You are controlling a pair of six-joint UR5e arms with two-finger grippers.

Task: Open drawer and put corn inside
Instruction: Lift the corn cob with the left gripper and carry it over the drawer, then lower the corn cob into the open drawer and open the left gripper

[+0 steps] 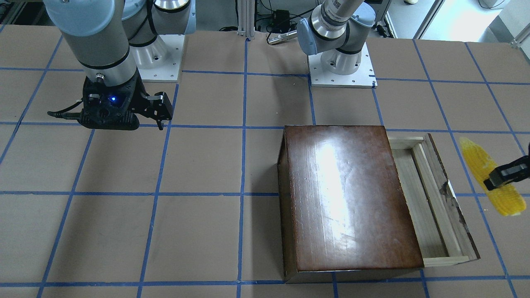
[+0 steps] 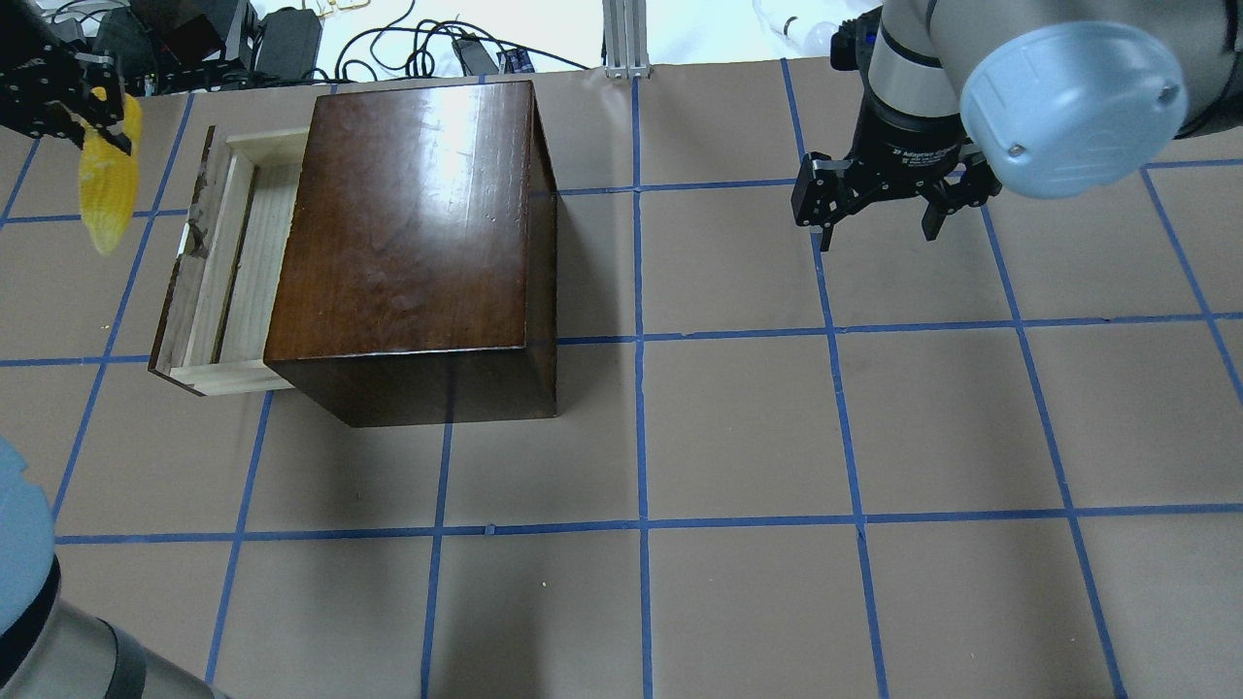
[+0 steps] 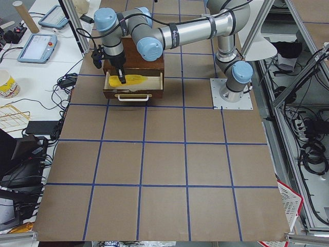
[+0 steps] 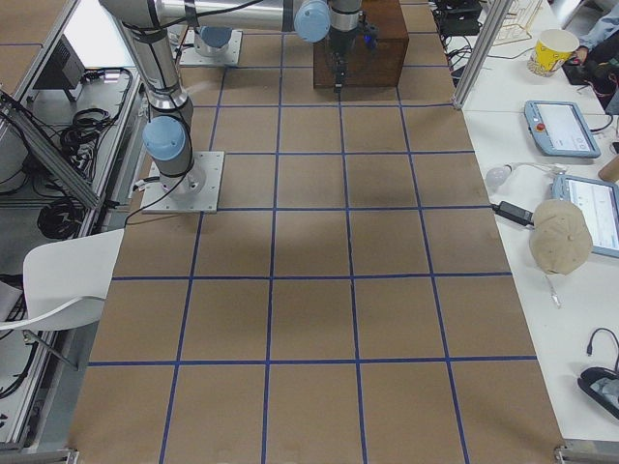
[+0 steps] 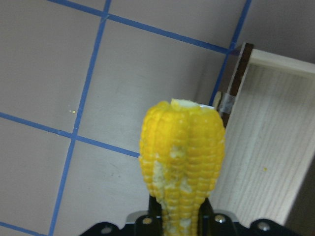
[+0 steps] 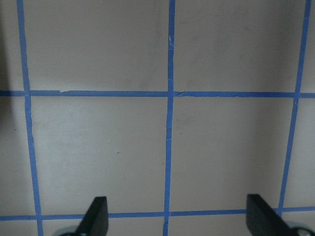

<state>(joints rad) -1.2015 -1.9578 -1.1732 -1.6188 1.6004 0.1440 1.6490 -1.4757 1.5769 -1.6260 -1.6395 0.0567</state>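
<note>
The brown-paper surface (image 2: 738,427) carries a glossy dark wooden box (image 2: 408,214) on the robot's left half. Its drawer (image 2: 248,262) is already pulled partly out, showing a narrow strip of pale tray between the box's edge and the worn front panel (image 2: 180,291).

The corn (image 2: 109,189) is in the air, clamped near its thick end by the left hand (image 1: 507,174). In the overhead and front views it hangs over bare surface just outside the front panel, not yet above the tray. The left wrist view agrees, with the tray off to one side of the cob.

The step in hand looks like carrying the cob in. It probably goes best with the corn kept above the panel's rim while it moves sideways toward the box. The cob's length should run along the tray's long side, since the exposed strip is slim. A low release near the tray floor would likely keep the cob from bouncing out or lodging against the box's edge.

The right hand (image 2: 879,233) hovers well apart over bare surface, fingers spread and empty, and can stay where it is.
</note>
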